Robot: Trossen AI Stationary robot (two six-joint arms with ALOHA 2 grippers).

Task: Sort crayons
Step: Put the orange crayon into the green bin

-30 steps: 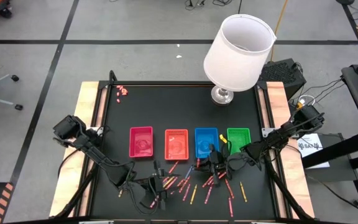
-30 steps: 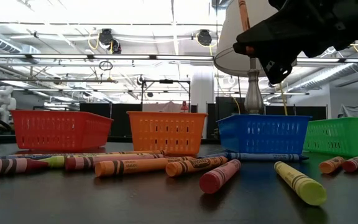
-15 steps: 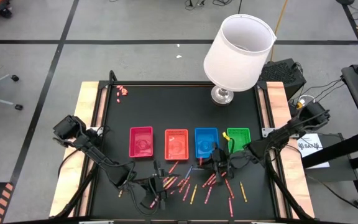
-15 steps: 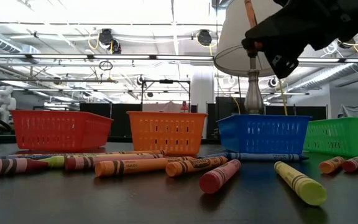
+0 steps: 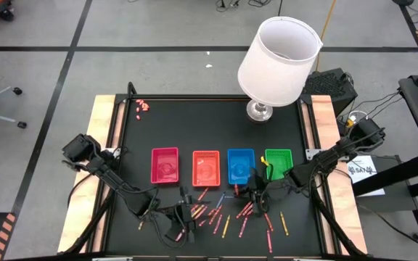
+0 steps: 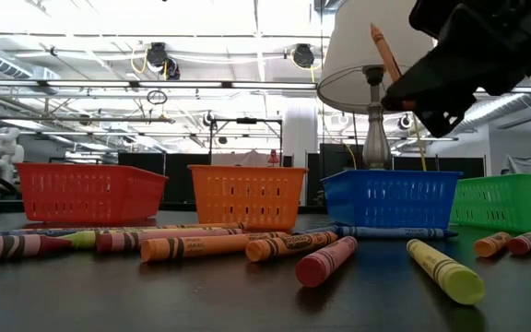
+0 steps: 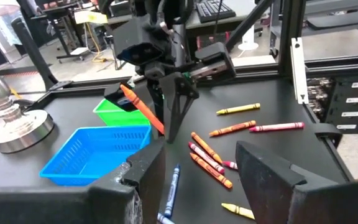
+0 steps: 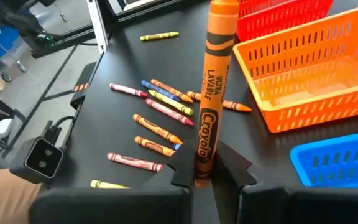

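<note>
Right gripper (image 8: 201, 177) clamped on orange crayon (image 8: 211, 81), raised, likely bound for orange basket (image 8: 303, 74) | left gripper (image 7: 204, 168) parted, empty, waiting near loose crayons (image 7: 216, 155)

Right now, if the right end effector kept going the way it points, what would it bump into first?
Probably the table. The right end effector, shut on the orange crayon, points down at it, beside the orange basket, with loose crayons lying lower and off to one side. Depth is hard to judge.

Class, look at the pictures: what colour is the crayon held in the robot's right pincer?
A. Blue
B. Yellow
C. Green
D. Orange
D: the right pincer is shut on an orange crayon, which the right wrist view shows standing up between its fingers near the orange basket.
</note>
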